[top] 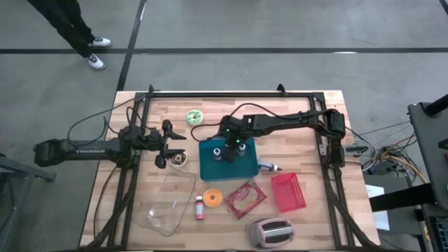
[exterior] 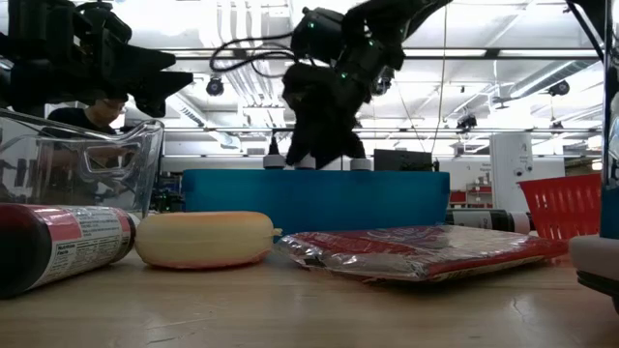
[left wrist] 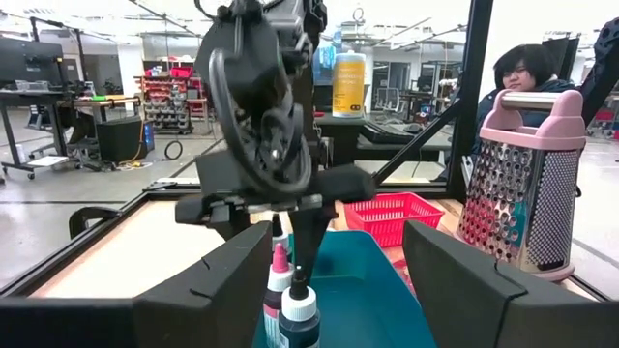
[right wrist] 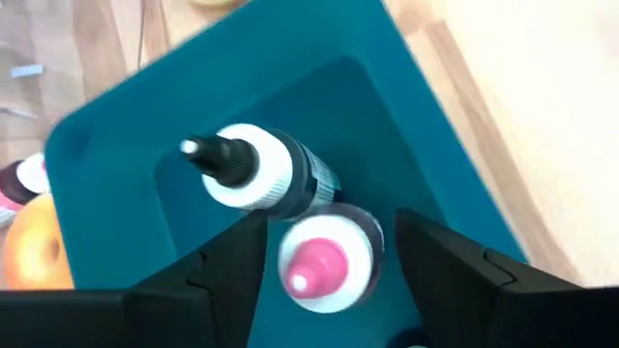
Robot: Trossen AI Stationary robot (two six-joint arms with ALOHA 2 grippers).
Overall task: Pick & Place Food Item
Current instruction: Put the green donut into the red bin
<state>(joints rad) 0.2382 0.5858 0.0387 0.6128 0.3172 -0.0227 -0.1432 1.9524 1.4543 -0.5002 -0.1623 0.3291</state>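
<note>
Right end effector (right wrist: 324, 256), fingers spread and empty, above the teal tray (right wrist: 406, 126); 1 bottle stands between its fingers, base hidden. Left end effector (top: 166, 143) open, empty, beside tray.

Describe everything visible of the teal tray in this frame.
The teal tray is a squarish, opaque, plastic-looking bin with raised walls and a recessed floor, sitting flat on the wooden table near its middle. Small dropper bottles stand inside it, two black-capped, one pink-capped. The right gripper hangs over them, fingers open. A red foil packet lies by the tray's front edge; contact between them cannot be told.
</note>
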